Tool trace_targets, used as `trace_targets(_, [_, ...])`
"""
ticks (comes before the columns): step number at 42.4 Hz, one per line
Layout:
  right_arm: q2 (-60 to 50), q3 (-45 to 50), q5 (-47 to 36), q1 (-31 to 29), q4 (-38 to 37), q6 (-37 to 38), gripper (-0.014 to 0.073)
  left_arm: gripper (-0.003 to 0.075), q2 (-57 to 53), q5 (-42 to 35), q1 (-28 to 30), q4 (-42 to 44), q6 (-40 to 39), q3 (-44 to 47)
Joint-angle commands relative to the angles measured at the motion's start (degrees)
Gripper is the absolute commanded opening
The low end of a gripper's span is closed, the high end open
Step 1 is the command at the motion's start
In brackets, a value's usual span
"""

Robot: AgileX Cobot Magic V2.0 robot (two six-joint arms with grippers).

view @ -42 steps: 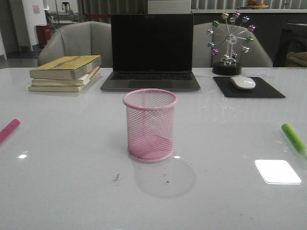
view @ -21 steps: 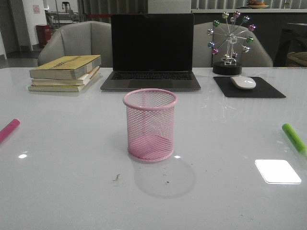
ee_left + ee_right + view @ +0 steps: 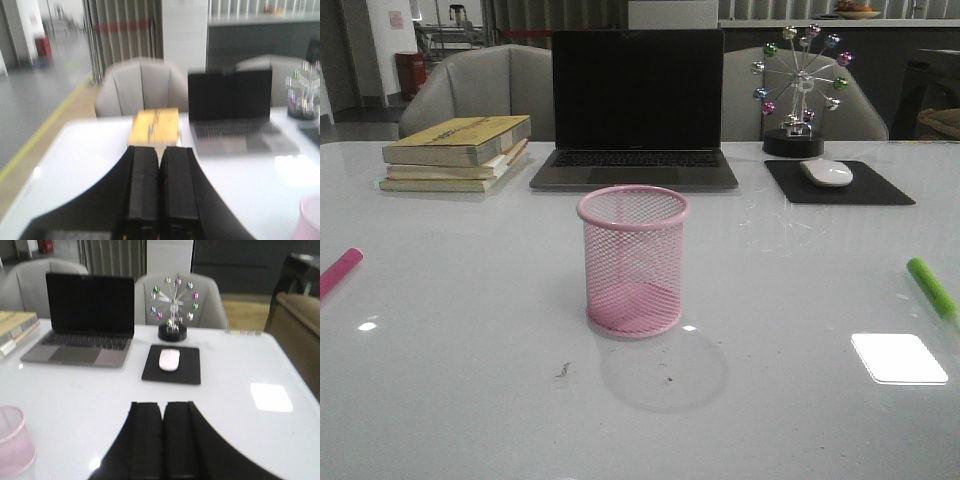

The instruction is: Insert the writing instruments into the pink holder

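The pink mesh holder point(image 3: 632, 260) stands upright and empty at the middle of the white table; its edge also shows in the left wrist view point(image 3: 310, 220) and the right wrist view point(image 3: 12, 440). A magenta marker point(image 3: 338, 271) lies at the table's left edge. At the right edge lies a lime green marker point(image 3: 931, 286). Neither arm shows in the front view. My left gripper point(image 3: 159, 150) is shut with nothing between its fingers, held above the table's left side. My right gripper point(image 3: 162, 405) is shut and empty too, above the right side.
An open laptop point(image 3: 636, 110) stands behind the holder. A stack of books point(image 3: 458, 150) lies at the back left. A mouse point(image 3: 827, 172) on a black pad and a ferris-wheel ornament point(image 3: 800, 90) sit at the back right. Grey chairs stand behind the table.
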Motion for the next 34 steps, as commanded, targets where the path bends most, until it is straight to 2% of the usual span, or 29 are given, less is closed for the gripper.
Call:
trace_targets(1, [4.7, -2.0, 1.4, -0.3, -0.1, -0.5, 0.0057, 0.0092, 5.1, 1.8, 0.1, -0.6, -0.4, -1.6])
trace_targets(5, [8.4, -2.0, 6.1, -0.3, -0.1, -0.5, 0.0057, 0.0092, 8.9, 5.4, 0.1, -0.6, -0.4, -0.8])
trace_targets(15, [17.2, -2.0, 12.0, -0.3, -0.1, -0.5, 0.0057, 0.0092, 17.3, 6.6, 0.1, -0.6, -0.4, 1.1])
trace_targets(17, [18.6, -2.0, 12.4, -0.3, -0.1, -0.5, 0.0066, 0.0092, 18.3, 6.4, 0.1, -0.6, -0.4, 1.1])
trace_targets(19, [20.1, -2.0, 12.4, -0.3, -0.1, -0.5, 0.0114, 0.0106, 19.2, 6.1, 0.1, -0.6, -0.4, 1.1])
trace_targets(20, [20.7, -2.0, 12.4, -0.3, -0.1, -0.6, 0.0151, 0.0122, 19.5, 6.0, 0.1, -0.6, -0.4, 1.1])
trace_targets(23, [22.5, -2.0, 12.0, -0.3, -0.1, -0.6, 0.0339, 0.0229, 20.1, 6.0, 0.1, -0.4, -0.4, 1.1])
trace_targets(24, [23.2, -2.0, 11.8, -0.3, -0.1, -0.6, 0.0377, 0.0275, 20.2, 6.0, 0.1, -0.4, -0.4, 1.1])
trace_targets(25, [24.1, -2.0, 11.7, -0.3, -0.1, -0.6, 0.0459, 0.0358, 20.2, 5.8, 0.1, -0.4, -0.4, 1.2])
trace_targets(26, [24.8, -2.0, 11.4, -0.3, -0.1, -0.6, 0.0501, 0.0392, 20.2, 5.7, 0.1, -0.4, -0.4, 1.2])
trace_targets(27, [25.5, -2.0, 11.2, -0.3, -0.1, -0.6, 0.0525, 0.0453, 20.2, 5.4, 0.1, -0.4, -0.4, 1.3])
trace_targets(30, [28.6, -2.0, 9.9, -0.3, 0.3, -0.6, 0.0599, 0.0557, 20.2, 5.3, 0.1, -0.4, -0.3, 1.3])
trace_targets(34, [33.1, -2.3, 7.4, -0.3, 0.6, -0.6, 0.0602, 0.0581, 20.2, 5.1, -0.4, -1.7, -0.3, 1.3])
